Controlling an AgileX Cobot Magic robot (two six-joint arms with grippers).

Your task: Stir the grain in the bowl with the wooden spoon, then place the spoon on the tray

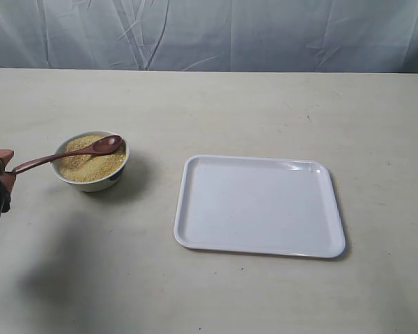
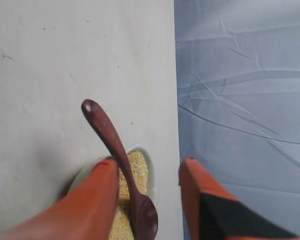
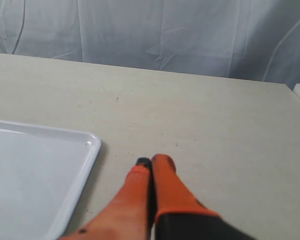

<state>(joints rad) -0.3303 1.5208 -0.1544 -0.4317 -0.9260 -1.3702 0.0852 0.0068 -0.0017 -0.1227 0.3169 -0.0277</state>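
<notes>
The small white bowl (image 1: 90,177) stands at the left of the table, filled with yellowish grain (image 1: 90,163). The dark wooden spoon (image 1: 70,154) rests with its head on the grain, its handle reaching over the rim to the left. My left gripper (image 1: 0,170) is at the left edge, by the handle's end. In the left wrist view the left gripper (image 2: 147,162) is open, its orange fingers (image 2: 97,200) apart. The spoon (image 2: 115,145) and bowl (image 2: 147,160) show between them. The tray (image 1: 259,205) lies bare at centre right. My right gripper (image 3: 151,161) is shut on nothing, well above the table.
A wrinkled pale cloth backdrop (image 1: 209,35) hangs along the table's far edge. The beige tabletop (image 1: 265,111) stretches around the bowl and the tray. The right arm does not show in the exterior view.
</notes>
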